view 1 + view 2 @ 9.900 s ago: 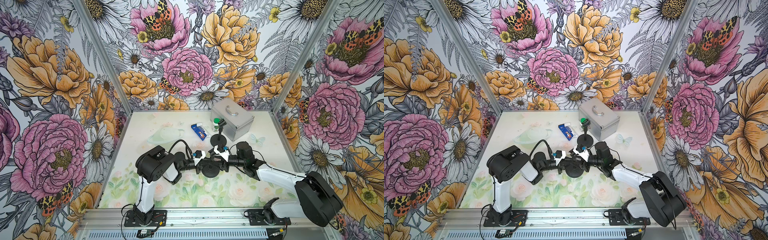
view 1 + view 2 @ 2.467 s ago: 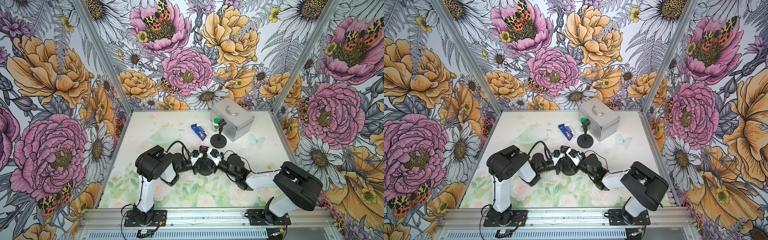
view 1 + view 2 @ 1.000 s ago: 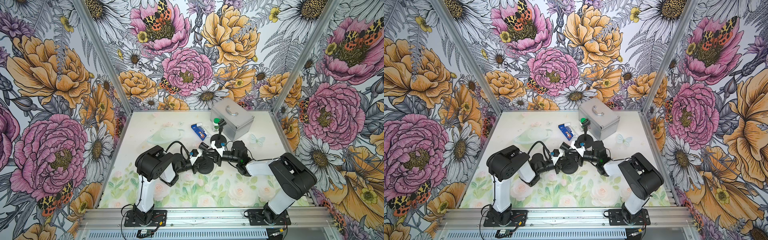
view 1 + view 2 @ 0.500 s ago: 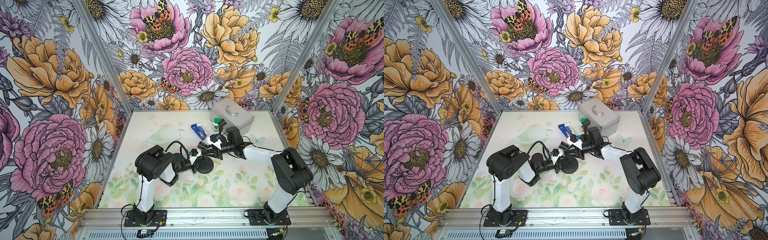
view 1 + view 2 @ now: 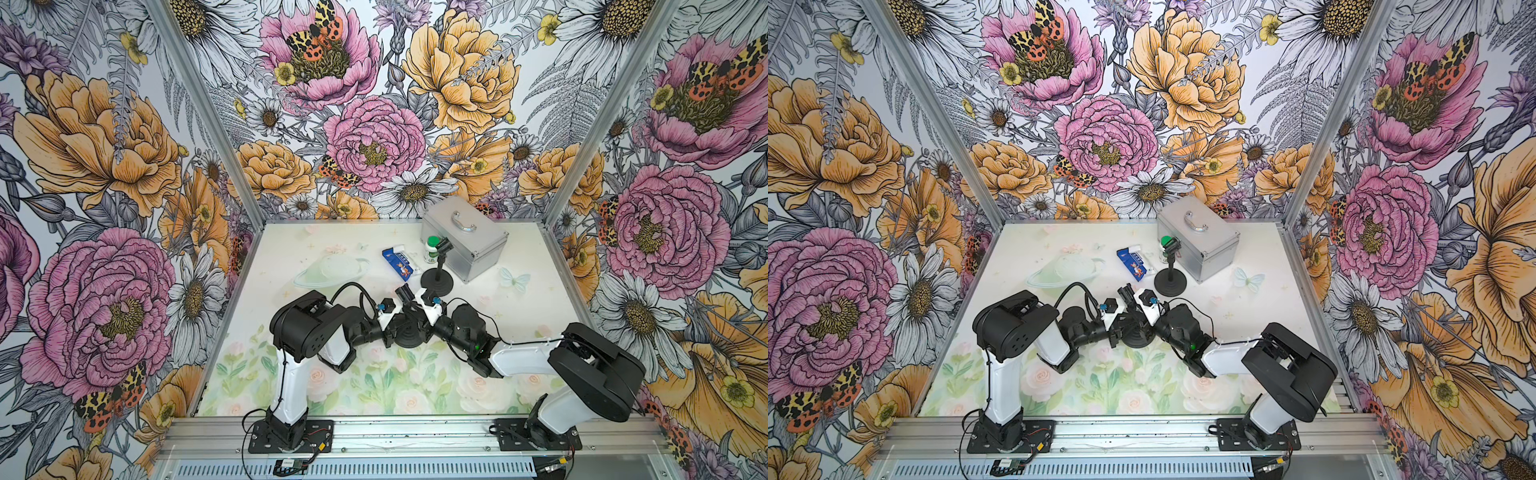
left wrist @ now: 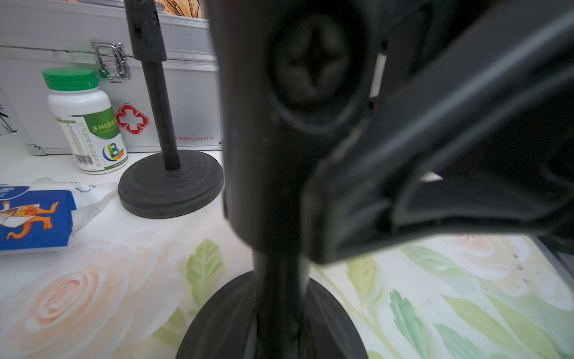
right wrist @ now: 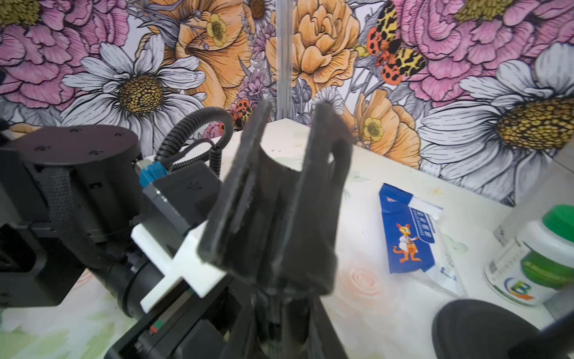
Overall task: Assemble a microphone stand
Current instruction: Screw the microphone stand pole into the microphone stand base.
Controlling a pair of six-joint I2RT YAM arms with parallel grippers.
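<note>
A black microphone stand stands mid-table, its round base flat on the mat. Its U-shaped clip tops the short pole. My left gripper comes in from the left, shut on the pole just above the base. From the right, my right gripper is shut on the clip's neck. One of its fingers shows in the left wrist view.
A second, complete black stand stands just behind. Beside it are a green-capped white bottle, a blue packet and a silver case at the back.
The right arm has swung from the back right round to the front right of the centre stand, its gripper staying at the clip. The left arm holds still.
</note>
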